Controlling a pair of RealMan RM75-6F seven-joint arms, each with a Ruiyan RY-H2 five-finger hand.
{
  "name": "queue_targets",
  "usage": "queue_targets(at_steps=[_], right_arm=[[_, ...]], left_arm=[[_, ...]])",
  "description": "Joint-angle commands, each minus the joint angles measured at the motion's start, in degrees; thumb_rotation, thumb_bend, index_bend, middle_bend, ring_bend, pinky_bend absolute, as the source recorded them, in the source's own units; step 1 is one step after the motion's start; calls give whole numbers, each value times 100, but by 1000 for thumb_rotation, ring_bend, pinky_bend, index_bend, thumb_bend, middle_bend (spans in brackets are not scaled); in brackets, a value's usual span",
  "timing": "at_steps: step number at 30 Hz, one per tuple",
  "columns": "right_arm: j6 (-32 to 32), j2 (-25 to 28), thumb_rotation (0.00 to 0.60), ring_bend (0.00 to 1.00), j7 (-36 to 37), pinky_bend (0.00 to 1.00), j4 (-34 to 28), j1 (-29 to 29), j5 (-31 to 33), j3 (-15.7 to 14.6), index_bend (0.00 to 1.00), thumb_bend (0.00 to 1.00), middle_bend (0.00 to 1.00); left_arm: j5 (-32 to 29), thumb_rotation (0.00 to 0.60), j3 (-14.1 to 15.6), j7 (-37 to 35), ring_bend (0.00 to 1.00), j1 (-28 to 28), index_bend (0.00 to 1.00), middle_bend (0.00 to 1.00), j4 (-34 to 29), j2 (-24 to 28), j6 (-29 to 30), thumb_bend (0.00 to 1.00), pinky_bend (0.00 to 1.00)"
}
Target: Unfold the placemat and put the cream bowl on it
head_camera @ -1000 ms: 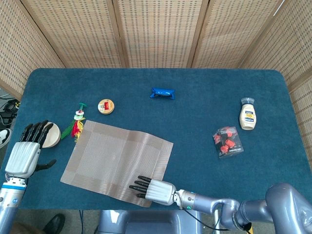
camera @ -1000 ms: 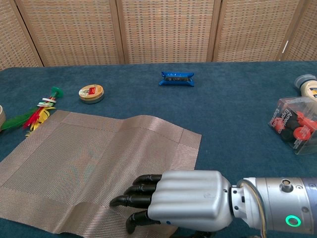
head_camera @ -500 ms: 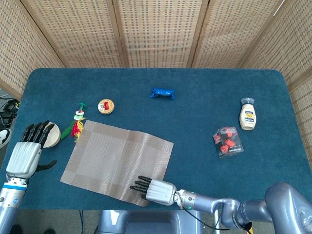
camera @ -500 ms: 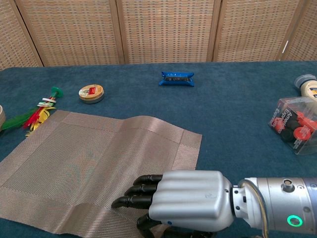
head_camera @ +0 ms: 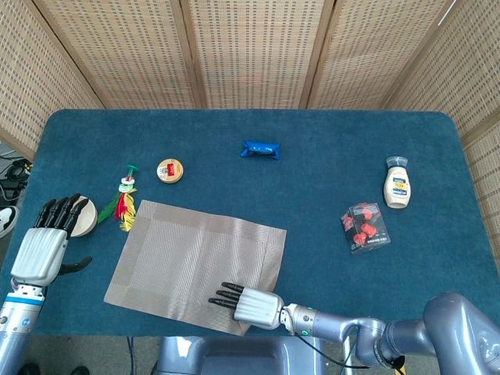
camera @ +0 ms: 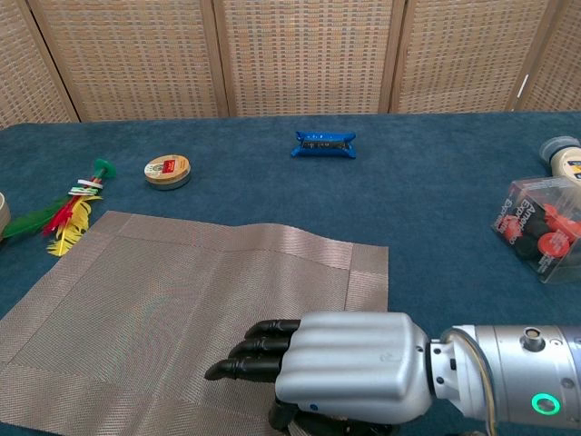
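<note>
1. Bowl (head_camera: 83, 216) sits at the left edge of the head view, cream, just left of the mat. Left hand (head_camera: 44, 242) is on its near side, fingers up and apart, holding nothing, tips well above the bowl.
2. Mat (head_camera: 180, 258) lies open lower centre, one soft ridge near its far edge. Not flat enough yet; next job is still the mat.
3. Feather toy (head_camera: 125, 205) lies between bowl and mat: lift the bowl over it, don't slide.
4. Right hand (head_camera: 248, 301) lies palm-down on the mat's near right corner, fingers straight and close together, gripping nothing. Next it moves that corner away to the far right.
</note>
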Motion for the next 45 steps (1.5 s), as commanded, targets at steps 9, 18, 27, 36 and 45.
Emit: queue_targets(at_steps=[9, 18, 27, 36, 45], right_arm=[[250, 296, 600, 0, -65, 0, 3, -23, -206, -177, 709, 756, 0], [450, 855, 600, 0, -212, 0, 7, -250, -102, -344, 717, 756, 0], [564, 920, 600, 0, -423, 0, 63, -477, 145, -210, 719, 756, 0], [386, 821, 600, 0, -653, 0, 313, -594, 674, 148, 721, 755, 0], [323, 874, 600, 0, -730, 0, 550, -665, 1007, 375, 724, 756, 3]], left_arm=[[-18, 600, 0, 29, 0, -9, 0, 0, -5, -6, -48, 0, 0], [14, 600, 24, 67, 0, -10, 0, 0, -31, -13, -73, 0, 0], [106, 600, 64, 110, 0, 32, 0, 0, -70, -19, -16, 0, 0], [154, 600, 64, 33, 0, 52, 0, 0, -68, 17, 3, 0, 0], [175, 600, 66, 20, 0, 58, 0, 0, -67, 29, -3, 0, 0]])
